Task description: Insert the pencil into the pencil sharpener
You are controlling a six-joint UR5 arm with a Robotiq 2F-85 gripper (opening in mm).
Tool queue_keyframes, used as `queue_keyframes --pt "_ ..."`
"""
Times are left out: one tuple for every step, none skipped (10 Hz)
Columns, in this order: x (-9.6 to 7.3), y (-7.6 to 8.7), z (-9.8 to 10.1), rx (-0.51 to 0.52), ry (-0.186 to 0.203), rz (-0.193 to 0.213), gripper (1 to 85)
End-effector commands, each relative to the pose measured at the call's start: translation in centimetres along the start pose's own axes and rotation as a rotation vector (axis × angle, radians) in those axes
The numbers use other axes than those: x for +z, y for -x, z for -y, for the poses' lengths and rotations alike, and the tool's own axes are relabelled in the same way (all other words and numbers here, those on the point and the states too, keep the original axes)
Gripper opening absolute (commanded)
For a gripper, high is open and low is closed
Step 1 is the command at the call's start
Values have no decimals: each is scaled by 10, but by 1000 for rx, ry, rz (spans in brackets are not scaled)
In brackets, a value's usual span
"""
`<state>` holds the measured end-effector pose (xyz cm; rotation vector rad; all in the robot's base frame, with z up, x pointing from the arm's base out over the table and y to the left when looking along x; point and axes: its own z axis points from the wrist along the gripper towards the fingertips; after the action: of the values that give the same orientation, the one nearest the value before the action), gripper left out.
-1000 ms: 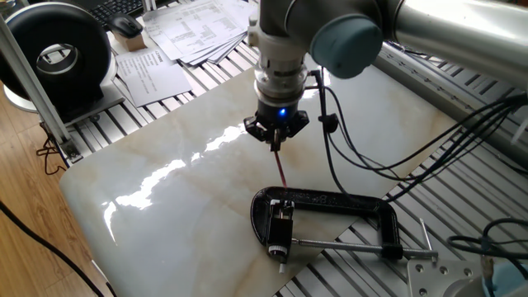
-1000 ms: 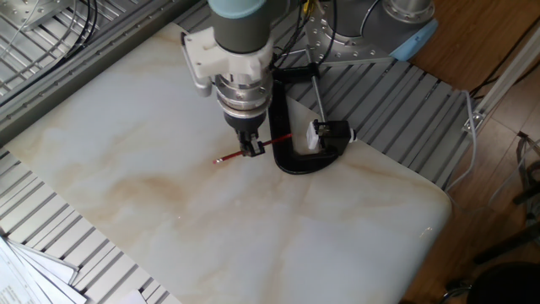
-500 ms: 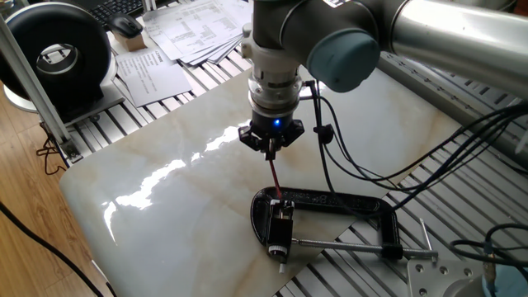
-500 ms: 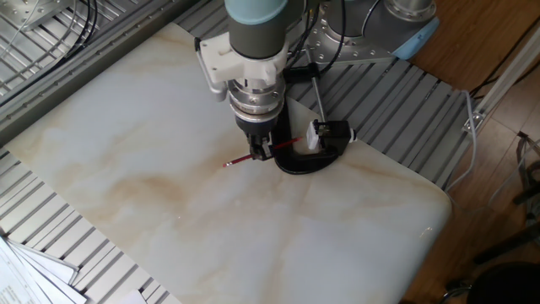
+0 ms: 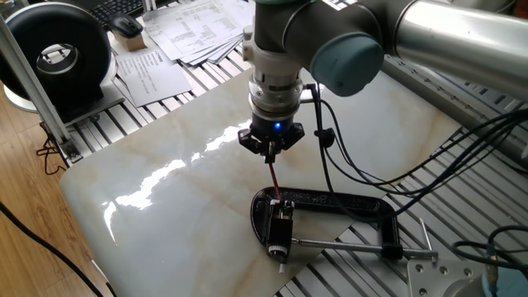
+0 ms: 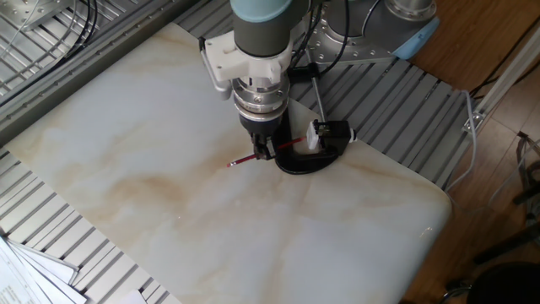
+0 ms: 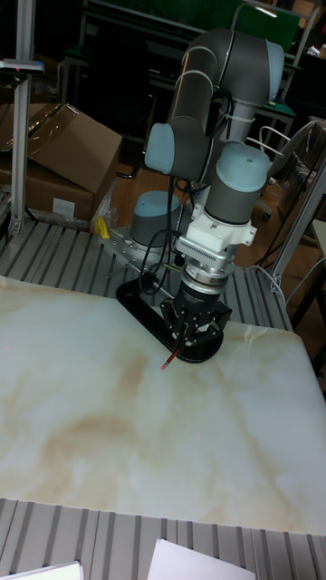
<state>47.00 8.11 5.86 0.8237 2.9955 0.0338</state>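
Note:
My gripper [image 5: 271, 149] is shut on the thin dark red pencil [image 5: 275, 176], which it holds nearly level just above the marble slab. The pencil's front end points at the pencil sharpener [image 5: 281, 224], a small black block with metal parts held in the black C-clamp [image 5: 346, 203]. That end reaches the clamp's bar at the sharpener's mouth; I cannot tell whether it is inside. From the other side, the pencil [image 6: 241, 160] sticks out behind the gripper [image 6: 264, 153] and runs toward the sharpener [image 6: 331, 132]. In the tall view, gripper [image 7: 186, 341] and pencil [image 7: 168, 362] hide the sharpener.
The marble slab [image 5: 165, 198] lies on a slotted aluminium table. Black cables [image 5: 346, 157] hang from the arm over the clamp. Papers [image 5: 190, 29] and a black round device [image 5: 58, 54] sit at the far corner. The clamp's steel screw rod [image 5: 346, 244] runs toward the table edge.
The gripper has carried the pencil toward the clamp, so the front end now meets the sharpener's mouth. Most of that travel came early; the last half second shows only a small shift.

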Motion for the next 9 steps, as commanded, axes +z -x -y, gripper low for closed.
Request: queue_keyframes --pt "-1 -3 0 1 11 0 13" --pt "0 -2 1 -2 15 6 13" --pt "2 -2 4 -4 14 10 13" --pt "3 -2 4 -3 19 12 13" --pt "5 -4 4 -2 19 14 13" --pt "6 -5 1 1 22 15 13" --pt "7 -6 0 3 22 18 13" --pt "7 -6 0 3 20 18 13" --pt "6 -7 0 3 20 18 13"
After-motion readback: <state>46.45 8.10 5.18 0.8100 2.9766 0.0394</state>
